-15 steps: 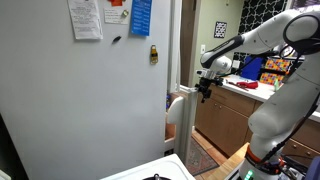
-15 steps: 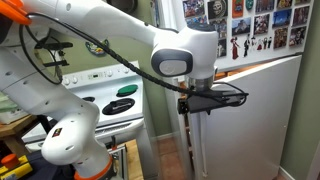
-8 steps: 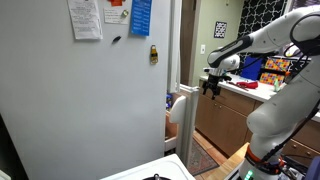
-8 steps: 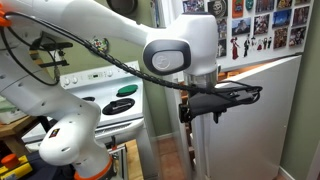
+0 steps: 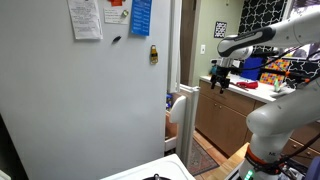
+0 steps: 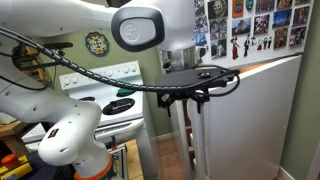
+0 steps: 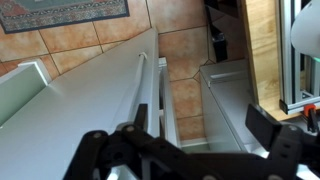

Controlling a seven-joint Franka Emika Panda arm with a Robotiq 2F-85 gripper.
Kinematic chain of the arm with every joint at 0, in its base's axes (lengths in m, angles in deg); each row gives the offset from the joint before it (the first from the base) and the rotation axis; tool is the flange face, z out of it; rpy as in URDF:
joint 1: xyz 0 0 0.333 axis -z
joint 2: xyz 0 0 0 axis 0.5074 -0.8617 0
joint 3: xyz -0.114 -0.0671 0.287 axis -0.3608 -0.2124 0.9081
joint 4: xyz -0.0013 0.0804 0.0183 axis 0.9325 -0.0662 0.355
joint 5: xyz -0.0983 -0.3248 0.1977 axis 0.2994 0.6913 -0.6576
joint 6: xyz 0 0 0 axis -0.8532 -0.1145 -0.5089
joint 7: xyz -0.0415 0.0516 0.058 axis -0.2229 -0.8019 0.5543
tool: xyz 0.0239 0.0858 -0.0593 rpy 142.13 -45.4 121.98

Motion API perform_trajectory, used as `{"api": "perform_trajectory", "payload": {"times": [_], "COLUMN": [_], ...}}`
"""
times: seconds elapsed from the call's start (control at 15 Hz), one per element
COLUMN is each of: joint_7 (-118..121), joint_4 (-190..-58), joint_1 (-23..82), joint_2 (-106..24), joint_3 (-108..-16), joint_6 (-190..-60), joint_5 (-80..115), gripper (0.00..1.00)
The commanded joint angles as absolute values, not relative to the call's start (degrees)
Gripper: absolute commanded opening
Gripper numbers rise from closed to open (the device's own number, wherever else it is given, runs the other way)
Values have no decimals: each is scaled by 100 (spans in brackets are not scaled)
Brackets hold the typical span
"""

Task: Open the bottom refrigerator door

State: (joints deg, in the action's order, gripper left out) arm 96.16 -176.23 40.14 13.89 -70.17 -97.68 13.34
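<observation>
**Pincer hangs open, away from the big fridge door**

In an exterior view, the refrigerator's side wall [image 5: 90,110] fills the whole left half of the frame. It is a big, flat, pale grey panel. White paper sheets [image 5: 85,18] and a blue sheet [image 5: 141,15] are stuck near its top. A small yellowish magnet [image 5: 153,53] sits just below them, close to the panel's right edge.

The gripper [image 5: 221,82] is at the right of the middle of that frame. It hangs in the air in front of the brown wooden cabinets [image 5: 215,125]. It is well apart from the door and touches nothing.

In an exterior view from another spot, the door [image 6: 255,120] is the white panel at the right of the frame. The gripper [image 6: 190,97] hangs in the middle, just left of the door. A white stove [image 6: 110,95] stands at the left.

The wrist view looks down. The door [image 7: 80,110] slants across the left of the frame, and a long thin handle [image 7: 160,85] runs along its edge. Orange floor tiles [image 7: 90,40] show at the top. The gripper [image 7: 185,145] is at the bottom. Its black fingers [image 7: 100,150] are spread wide with nothing between them.
</observation>
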Motion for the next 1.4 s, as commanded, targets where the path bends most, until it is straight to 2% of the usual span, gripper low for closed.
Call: {"api": "perform_trajectory", "payload": {"times": [0.0,0.47,0.53,1.33], "joint_7": [8653,7229,7435,6537], "joint_4": [-17531,-17354,-17250,-16945], "joint_1": [3940,3702,3575,3404], "joint_2": [2193,3196,2919,3068], "joint_3": [-7041,-6886,-7121,-7141], "joint_6": [-8941,-9267,-9067,-8886], "joint_5": [1125,967,1117,915], "gripper": [100,100,100,100]}}
